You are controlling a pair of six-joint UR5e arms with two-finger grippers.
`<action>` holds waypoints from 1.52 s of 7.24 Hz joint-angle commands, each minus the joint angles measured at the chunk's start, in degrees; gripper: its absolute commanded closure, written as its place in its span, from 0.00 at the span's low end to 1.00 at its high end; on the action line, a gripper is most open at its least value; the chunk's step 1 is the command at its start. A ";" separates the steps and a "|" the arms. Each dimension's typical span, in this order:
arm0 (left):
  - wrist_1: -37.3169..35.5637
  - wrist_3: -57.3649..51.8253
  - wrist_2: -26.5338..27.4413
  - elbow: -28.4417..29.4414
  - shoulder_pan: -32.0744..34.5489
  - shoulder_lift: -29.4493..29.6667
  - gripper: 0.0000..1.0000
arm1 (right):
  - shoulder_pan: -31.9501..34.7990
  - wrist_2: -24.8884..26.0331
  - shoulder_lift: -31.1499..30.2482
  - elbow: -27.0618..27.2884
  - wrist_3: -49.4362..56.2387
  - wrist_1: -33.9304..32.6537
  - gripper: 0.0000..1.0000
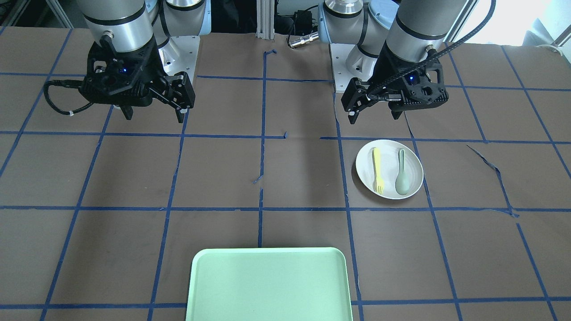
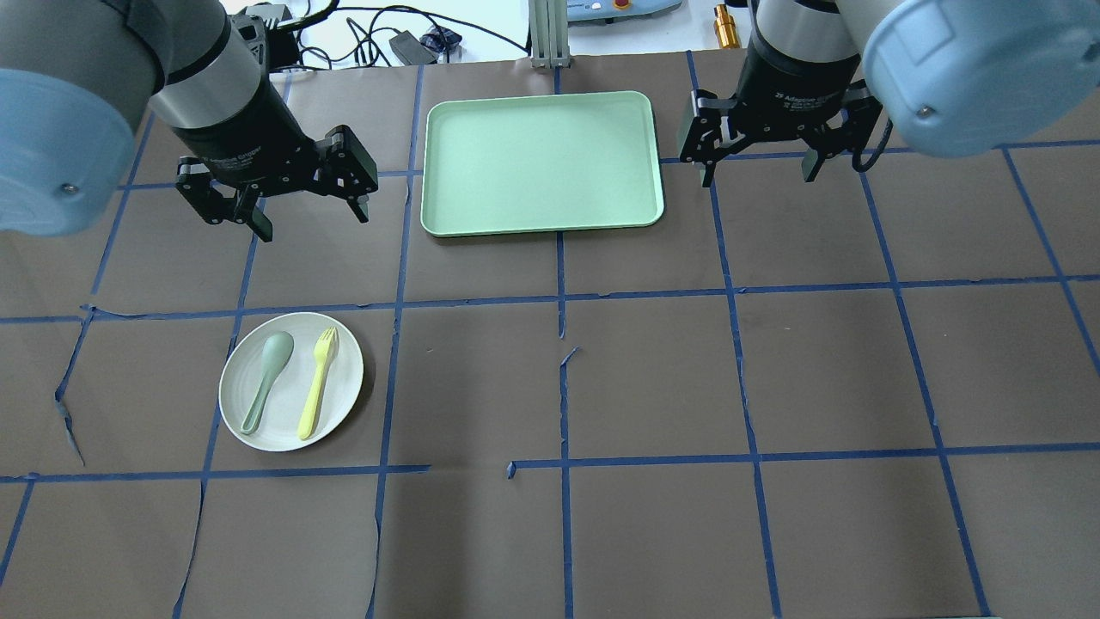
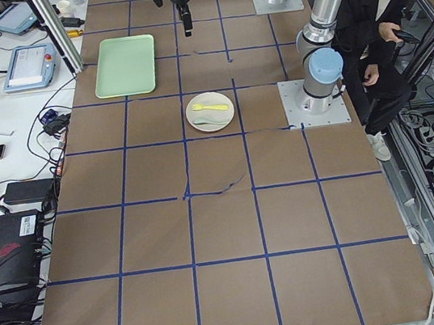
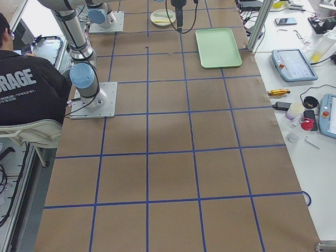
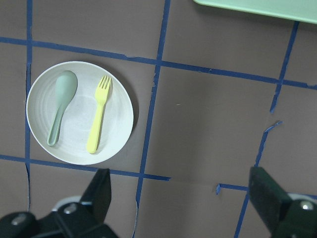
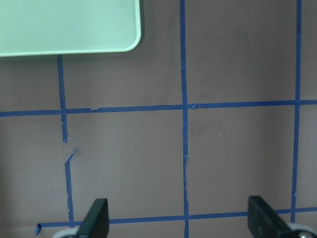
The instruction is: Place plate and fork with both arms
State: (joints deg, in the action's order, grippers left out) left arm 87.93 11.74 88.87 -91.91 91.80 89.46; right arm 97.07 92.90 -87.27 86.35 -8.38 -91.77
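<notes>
brown bench (image 2: 653, 387), fork (image 2: 317, 383) laid on plate (image 2: 290, 404), seen from left wrist, not right, left end effector (image 2: 312, 223) and right end effector (image 2: 758, 176) released

The silver-grey tubular left arm (image 2: 206, 73) and matching right arm (image 2: 795, 21) are wearing light-blue joint caps (image 2: 945, 69), each showing a small screw. The black two-finger left gripper (image 2: 311, 222) and black two-finger right gripper (image 2: 758, 178) are bearing white lettering and trailing black cables (image 1: 62, 82).

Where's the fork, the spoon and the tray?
fork (image 5: 98, 116): left wrist view, middle of its handle.
spoon (image 5: 58, 115): left wrist view, on its handle.
tray (image 2: 541, 163): overhead view, its bare middle.
</notes>
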 commanded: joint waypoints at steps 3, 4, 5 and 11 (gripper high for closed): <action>0.14 -0.75 0.16 -0.64 0.13 -0.77 0.00 | -0.13 0.00 0.08 -0.13 -0.06 0.02 0.00; 0.92 -0.75 0.95 0.41 0.13 -0.95 0.00 | -0.13 0.00 0.08 -0.13 0.03 0.02 0.00; 1.10 -0.75 1.82 0.50 0.31 -0.86 0.00 | 0.04 0.00 0.00 -0.13 -0.06 0.10 0.00; 5.50 -0.66 1.92 3.41 0.13 0.10 0.00 | 0.05 0.09 -0.18 -0.21 0.12 0.10 0.00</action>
State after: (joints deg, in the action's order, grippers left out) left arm 93.18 11.06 90.80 -88.68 91.94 89.43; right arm 97.11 92.99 -87.48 86.14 -8.27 -91.67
